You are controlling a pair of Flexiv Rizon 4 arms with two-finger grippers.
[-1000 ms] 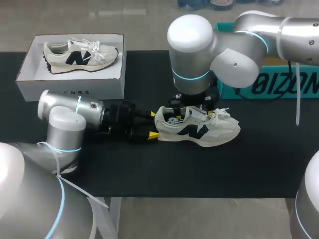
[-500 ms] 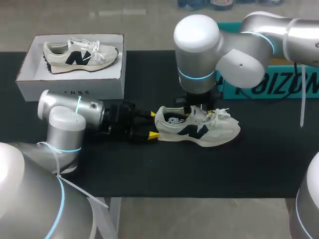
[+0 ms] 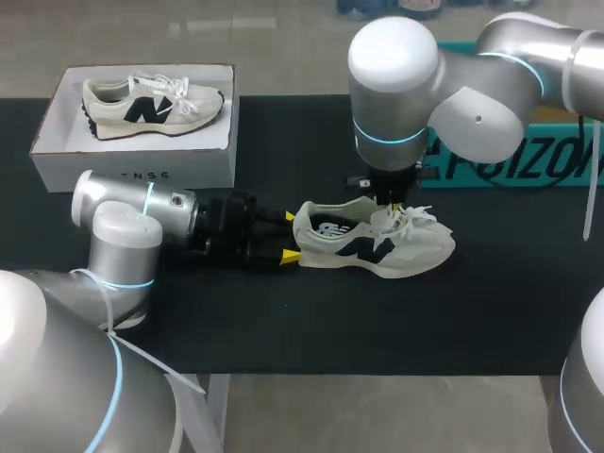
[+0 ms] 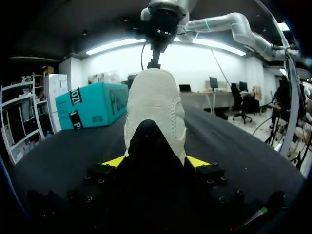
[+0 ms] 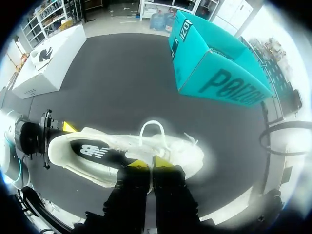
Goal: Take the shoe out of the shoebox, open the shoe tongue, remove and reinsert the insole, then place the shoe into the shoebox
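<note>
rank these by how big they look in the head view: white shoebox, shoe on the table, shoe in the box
1. white shoebox
2. shoe on the table
3. shoe in the box, looking only slightly smaller; it lies farther from the camera, so the two shoes may well match

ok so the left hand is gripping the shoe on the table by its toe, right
Not the toe: the left hand grips the shoe on the table by its heel, as the left wrist view shows; the toe points away from it.
</note>
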